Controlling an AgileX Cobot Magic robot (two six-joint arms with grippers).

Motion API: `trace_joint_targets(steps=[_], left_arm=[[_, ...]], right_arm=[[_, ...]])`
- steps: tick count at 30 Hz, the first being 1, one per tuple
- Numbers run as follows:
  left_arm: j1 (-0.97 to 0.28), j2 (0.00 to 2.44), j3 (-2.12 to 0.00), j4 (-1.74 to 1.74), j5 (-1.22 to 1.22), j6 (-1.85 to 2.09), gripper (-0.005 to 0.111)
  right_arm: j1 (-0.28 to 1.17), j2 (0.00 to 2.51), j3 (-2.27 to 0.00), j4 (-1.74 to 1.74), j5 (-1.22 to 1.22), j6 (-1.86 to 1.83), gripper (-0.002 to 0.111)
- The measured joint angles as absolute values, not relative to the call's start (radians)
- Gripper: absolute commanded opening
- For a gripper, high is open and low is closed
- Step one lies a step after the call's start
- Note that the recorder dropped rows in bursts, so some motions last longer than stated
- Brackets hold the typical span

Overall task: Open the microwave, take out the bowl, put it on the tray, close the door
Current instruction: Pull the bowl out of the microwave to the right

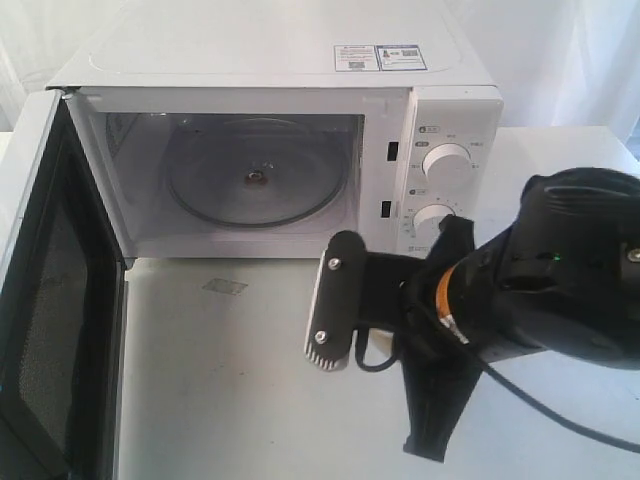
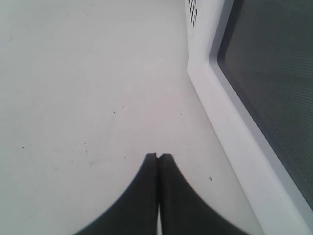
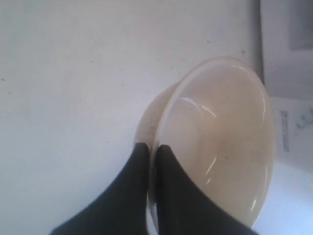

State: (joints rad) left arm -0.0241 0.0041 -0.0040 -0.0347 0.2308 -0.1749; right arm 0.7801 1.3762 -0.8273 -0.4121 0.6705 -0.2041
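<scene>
The white microwave (image 1: 300, 60) stands at the back with its door (image 1: 50, 300) swung wide open to the left, black inner face showing. Its cavity holds only the glass turntable (image 1: 255, 175). In the right wrist view my right gripper (image 3: 152, 147) is shut on the rim of the cream bowl (image 3: 225, 137), one finger inside and one outside, over the white table. In the exterior view the right arm (image 1: 560, 270) hides most of the bowl. My left gripper (image 2: 158, 155) is shut and holds nothing, well above the table beside the door's outer face (image 2: 220, 112). No tray is in view.
The open door juts out over the left front of the white table (image 1: 250, 380). The bulky right arm fills the right front, in front of the dial panel (image 1: 447, 165). A white surface with printed marks (image 3: 288, 132) lies just past the bowl.
</scene>
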Motion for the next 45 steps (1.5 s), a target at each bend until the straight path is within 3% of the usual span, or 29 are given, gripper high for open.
trace_joint_targets(steps=[16, 39, 41, 45], left_arm=[[-0.024, 0.004, -0.004, -0.035, 0.231, -0.175, 0.000], [-0.024, 0.004, -0.004, -0.035, 0.231, -0.175, 0.000], [-0.024, 0.004, -0.004, -0.035, 0.231, -0.175, 0.000], [-0.024, 0.004, -0.004, -0.035, 0.231, -0.175, 0.000]], right_arm=[[0.393, 1.367, -0.711, -0.614, 0.425, 0.062, 0.000], [0.366, 1.548, -0.709, -0.715, 0.374, 0.084, 0.000], [0.366, 1.548, -0.709, -0.715, 0.367, 0.087, 0.005], [0.366, 1.548, -0.709, -0.709, 0.362, 0.087, 0.027]])
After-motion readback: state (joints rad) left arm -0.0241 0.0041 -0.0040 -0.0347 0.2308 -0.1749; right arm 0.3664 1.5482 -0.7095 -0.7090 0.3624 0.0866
